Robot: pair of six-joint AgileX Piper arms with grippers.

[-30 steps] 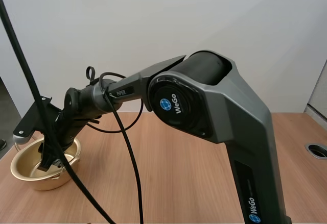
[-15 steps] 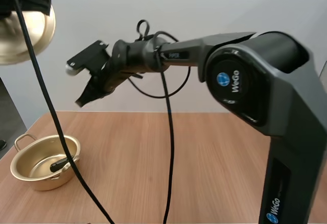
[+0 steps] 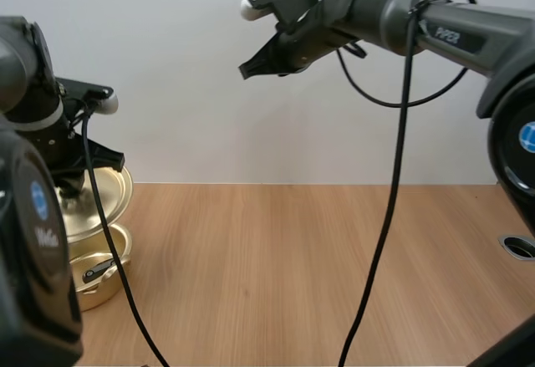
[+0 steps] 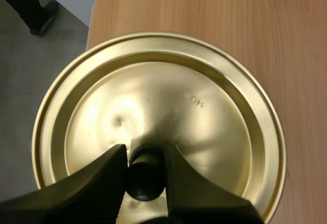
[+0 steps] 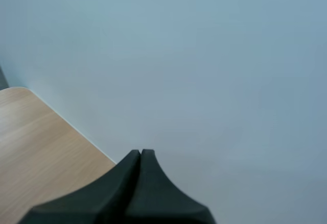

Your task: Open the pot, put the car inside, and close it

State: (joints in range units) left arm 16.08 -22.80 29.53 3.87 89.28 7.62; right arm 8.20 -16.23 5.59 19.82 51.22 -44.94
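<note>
Gold-coloured round metal pot (image 3: 104, 293) sits open at the far left of the light wooden table (image 3: 292, 275), close to its left edge. Inside it lies the small dark toy car (image 3: 100, 268), low against the shiny bottom. Its long axis runs slantwise, from near-left to far-right. From where I stand I cannot tell which end is its front.

Just above the pot hangs the matching gold metal lid (image 3: 104, 200), a shallow disc with a raised ring near its rim. It is tilted rather than level, its lower edge down close to the pot's far rim. Whether the two touch I cannot tell. From the left wrist view the lid's smooth, slightly dented top face spreads out wide, with a faint stamped mark off centre. The table's rounded left corner shows beyond it.

The left gripper (image 4: 145, 155) is clamped on the lid's black round knob (image 4: 145, 175). One black finger (image 4: 110, 170) presses on each side of it.

The right gripper (image 3: 248, 69) is high in the air, well above the table and well right of the pot, pointing down and left. Its two fingers lie pressed together as one dark wedge, with nothing between them. Nothing stands between the lid and the pot's mouth. The rest of the wood grain top lies bare to the right.
</note>
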